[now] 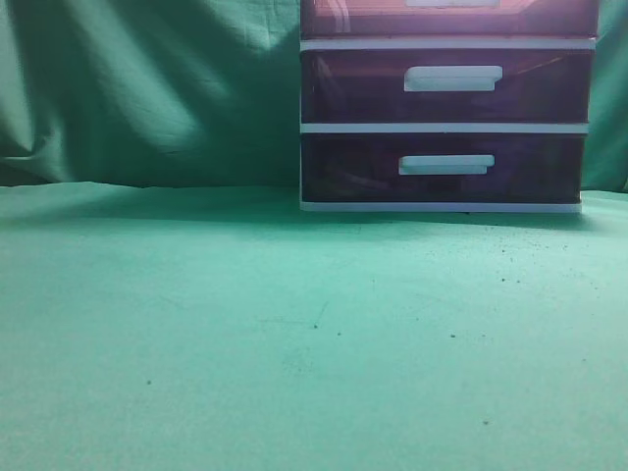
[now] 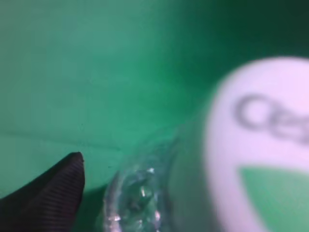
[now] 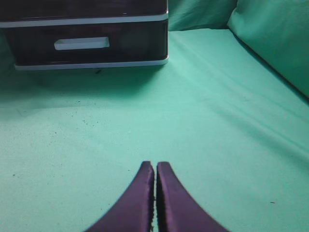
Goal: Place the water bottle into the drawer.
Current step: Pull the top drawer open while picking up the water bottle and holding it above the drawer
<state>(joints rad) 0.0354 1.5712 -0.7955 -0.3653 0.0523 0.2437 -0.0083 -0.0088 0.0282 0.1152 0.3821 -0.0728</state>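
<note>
Water bottle (image 2: 203, 159) is filling the left wrist view at very close range, blurred, its clear neck and white label with a green patch lying right beside the 1 dark fingertip (image 2: 53, 193) that is showing. The left pincer is probably gripping it for the carry, but I cannot tell whether it is pinching the bottle. The bottle is not appearing in the exterior view. The right pincer (image 3: 155, 193) is hovering low over the surface (image 3: 217, 145), fingers pressed together, holding nothing, apparently parked clear. The drawer (image 1: 448, 17) is sitting at the top of the 3-drawer cabinet (image 1: 446, 128), cropped, appearing shut. Green cloth is covering the surface and draping the backdrop (image 1: 147, 88)
</note>
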